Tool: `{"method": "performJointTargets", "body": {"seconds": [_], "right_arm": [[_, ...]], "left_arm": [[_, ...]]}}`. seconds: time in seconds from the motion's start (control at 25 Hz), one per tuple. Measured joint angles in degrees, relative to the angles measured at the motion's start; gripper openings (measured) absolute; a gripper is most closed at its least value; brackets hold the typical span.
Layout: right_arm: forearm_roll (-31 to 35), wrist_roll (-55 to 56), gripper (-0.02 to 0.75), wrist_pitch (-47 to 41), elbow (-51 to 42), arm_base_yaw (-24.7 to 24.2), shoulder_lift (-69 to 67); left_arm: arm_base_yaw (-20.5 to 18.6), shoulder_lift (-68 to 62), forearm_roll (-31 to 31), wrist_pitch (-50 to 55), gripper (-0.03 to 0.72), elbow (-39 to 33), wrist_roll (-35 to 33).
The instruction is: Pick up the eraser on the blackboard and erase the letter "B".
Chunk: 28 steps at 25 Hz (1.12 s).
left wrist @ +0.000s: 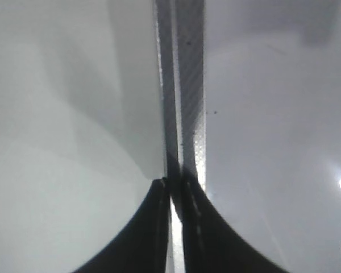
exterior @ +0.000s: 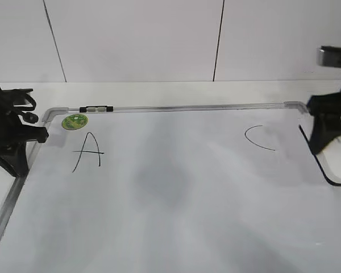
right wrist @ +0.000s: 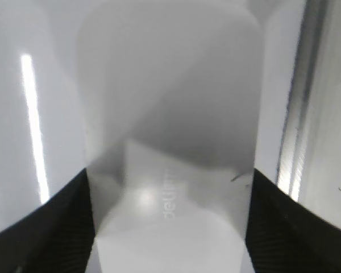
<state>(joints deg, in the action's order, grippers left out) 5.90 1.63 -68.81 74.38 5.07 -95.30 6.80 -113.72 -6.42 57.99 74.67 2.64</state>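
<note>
The blackboard [exterior: 187, 216] is a white board with a silver frame. It carries a black "A" [exterior: 88, 151] and a curved "C" [exterior: 257, 138]. No letter "B" shows between them; that patch is bare. The white eraser [exterior: 336, 165] with its black base is held above the board's right edge. My right gripper [exterior: 321, 139] stands over it. In the right wrist view the eraser [right wrist: 170, 114] fills the gap between the jaws [right wrist: 169, 172], which touch both its sides. My left gripper [exterior: 42, 135] is shut and empty over the board's left frame [left wrist: 187, 114].
A round green magnet [exterior: 74, 121] sits at the board's top-left corner. A small black-and-white clip [exterior: 96, 108] sits on the top frame. A white wall stands behind the table. The right frame rail [right wrist: 298, 114] runs beside the eraser.
</note>
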Motion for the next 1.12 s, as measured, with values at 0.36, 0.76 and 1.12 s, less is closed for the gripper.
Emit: {"method": "performJointTargets", "body": {"seconds": [0.36, 0.76, 1.12], "right_arm": [[-1.3, -2.9, 0.541, 8.3, -6.0, -4.2, -0.3], [-5.2, -4.1, 0.54, 7.3, -2.4, -4.3, -8.2], [-5.9, -4.3, 0.54, 6.1, -0.2, -4.3, -10.5]], "left_arm": [[0.0, 0.0, -0.6, 0.0, 0.02, 0.0, 0.0], [0.0, 0.0, -0.8, 0.0, 0.02, 0.0, 0.0], [0.0, 0.0, -0.8, -0.1, 0.02, 0.0, -0.1]]}}
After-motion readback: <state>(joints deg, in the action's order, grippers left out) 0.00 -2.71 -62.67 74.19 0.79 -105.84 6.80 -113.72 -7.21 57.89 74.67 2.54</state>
